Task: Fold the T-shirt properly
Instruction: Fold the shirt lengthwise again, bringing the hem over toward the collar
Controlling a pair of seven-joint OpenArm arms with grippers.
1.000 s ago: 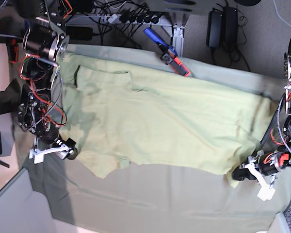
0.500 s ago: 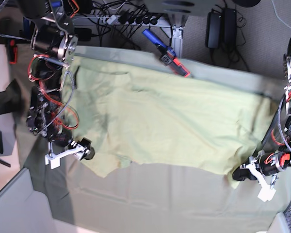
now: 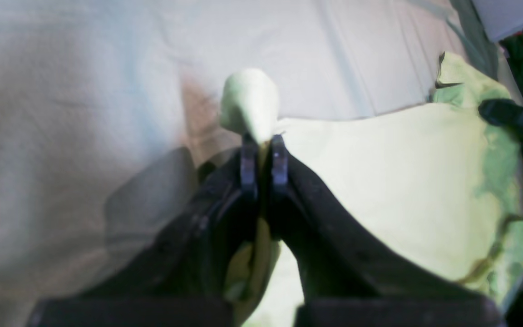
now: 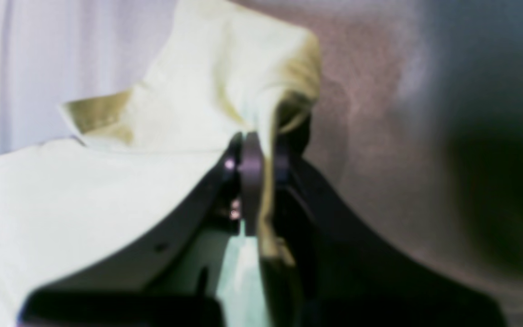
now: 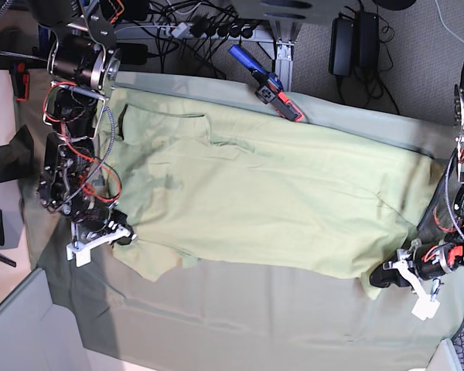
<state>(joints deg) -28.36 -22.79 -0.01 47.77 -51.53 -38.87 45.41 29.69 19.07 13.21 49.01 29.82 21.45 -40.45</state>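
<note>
The pale yellow-green T-shirt [image 5: 271,193] lies spread across the table, long side left to right, in the base view. My right gripper [image 5: 122,238] is at its near left corner, shut on a fold of the shirt [image 4: 225,91]. My left gripper [image 5: 383,277] is at the near right corner, shut on a tuft of the shirt's edge [image 3: 249,102]. The shirt [image 3: 393,190] stretches away to the right in the left wrist view.
A dull grey-green sheet [image 5: 240,317] covers the table under the shirt. A blue and red tool [image 5: 267,83] lies at the far edge. Cables and power bricks [image 5: 356,39] lie on the floor beyond. A dark garment [image 5: 4,158] hangs at the left.
My right gripper has moved slightly left and toward the near edge and shut on the shirt's left corner. The left gripper has stayed put at the right corner.
</note>
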